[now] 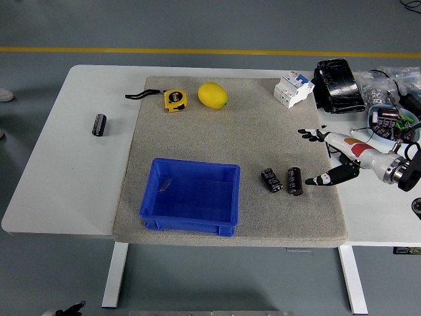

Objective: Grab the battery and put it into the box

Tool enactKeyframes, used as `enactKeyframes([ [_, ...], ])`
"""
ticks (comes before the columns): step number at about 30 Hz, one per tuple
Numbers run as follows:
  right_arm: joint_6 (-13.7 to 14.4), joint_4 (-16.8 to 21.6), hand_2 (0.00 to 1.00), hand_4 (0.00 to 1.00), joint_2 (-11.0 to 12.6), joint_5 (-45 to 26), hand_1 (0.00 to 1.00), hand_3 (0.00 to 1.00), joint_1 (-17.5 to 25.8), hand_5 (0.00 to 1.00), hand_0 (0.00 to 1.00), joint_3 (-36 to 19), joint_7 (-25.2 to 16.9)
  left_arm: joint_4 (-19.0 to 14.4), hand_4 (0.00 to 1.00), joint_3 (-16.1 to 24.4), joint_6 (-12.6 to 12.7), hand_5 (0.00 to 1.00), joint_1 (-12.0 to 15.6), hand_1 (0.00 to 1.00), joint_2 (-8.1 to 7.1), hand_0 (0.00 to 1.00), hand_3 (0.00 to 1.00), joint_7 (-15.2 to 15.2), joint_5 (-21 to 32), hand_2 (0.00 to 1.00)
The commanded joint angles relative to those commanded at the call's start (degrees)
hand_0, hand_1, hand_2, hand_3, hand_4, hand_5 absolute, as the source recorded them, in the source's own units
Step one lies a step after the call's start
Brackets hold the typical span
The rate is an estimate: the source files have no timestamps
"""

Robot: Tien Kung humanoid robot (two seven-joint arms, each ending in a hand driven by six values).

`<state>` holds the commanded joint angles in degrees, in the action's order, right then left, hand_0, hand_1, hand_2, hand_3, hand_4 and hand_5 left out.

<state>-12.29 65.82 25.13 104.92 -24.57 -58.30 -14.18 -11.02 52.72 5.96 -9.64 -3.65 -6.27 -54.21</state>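
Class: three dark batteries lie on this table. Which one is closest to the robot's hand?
The rightmost battery on the mat, just left of the open right hand. Its neighbour lies one step farther left; the third battery sits off the mat at the far left.

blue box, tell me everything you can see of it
The blue box is an open-topped rectangular bin, plastic by the look, with a rim and slightly sloped walls. It sits upright on the grey mat, near the mat's front edge, left of the two batteries. It holds no battery; only a small dark mark or scrap shows at its inner left. Nothing but the mat touches it.
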Motion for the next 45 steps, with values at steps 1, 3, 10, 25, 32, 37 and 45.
enactKeyframes([
  [1, -0.4, 0.0, 0.937, 0.998, -0.2, 0.4, 0.898, 0.998, 0.0, 0.279, 0.917, -0.1, 0.2, 0.0, 0.711, 0.0, 0.0, 0.610, 0.0, 0.770, -0.01, 0.782, 0.626, 0.0, 0.0, 0.806],
  [3, -1.7, 0.1, 0.937, 0.998, -0.8, 1.2, 0.898, 0.998, 0.1, 0.279, 0.917, 0.1, 0.7, 0.0, 0.711, 0.2, 0.0, 0.610, 0.0, 0.770, -0.06, 0.782, 0.626, 0.0, -0.1, 0.806],
  [10, -4.0, -0.3, 0.937, 0.998, -2.9, 2.3, 0.898, 0.998, -0.1, 0.315, 0.925, 0.6, 2.6, -0.1, 0.710, 0.8, 0.0, 0.607, 0.1, 0.770, -0.17, 0.774, 0.626, -0.3, -1.0, 0.805],
  [25, -0.6, -4.4, 0.819, 0.998, -6.6, 3.1, 0.798, 0.917, 1.5, 0.334, 0.857, -1.4, 3.6, -0.3, 0.711, 1.1, -0.1, 0.602, 0.3, 0.770, -0.44, 0.760, 0.625, -0.8, -1.7, 0.804],
  [32, 1.6, -4.7, 0.758, 0.998, -7.2, 3.3, 0.739, 0.856, 2.0, 0.335, 0.765, -0.5, 2.5, -0.4, 0.711, 1.5, -0.2, 0.601, 0.4, 0.769, -0.45, 0.755, 0.625, -1.0, -2.6, 0.805],
  [37, 4.2, -5.6, 0.687, 0.998, -7.4, 3.5, 0.654, 0.778, 2.2, 0.312, 0.601, 0.2, 1.9, -0.4, 0.711, 1.4, -0.3, 0.602, 0.4, 0.770, -0.51, 0.752, 0.626, -1.1, -2.8, 0.805],
  [45, 5.5, -7.3, 0.641, 0.998, -7.2, 5.2, 0.598, 0.754, 2.1, 0.278, 0.488, 0.5, 1.6, -0.4, 0.711, 1.1, -0.3, 0.601, 0.2, 0.769, -0.51, 0.749, 0.626, -0.9, -2.3, 0.804],
])
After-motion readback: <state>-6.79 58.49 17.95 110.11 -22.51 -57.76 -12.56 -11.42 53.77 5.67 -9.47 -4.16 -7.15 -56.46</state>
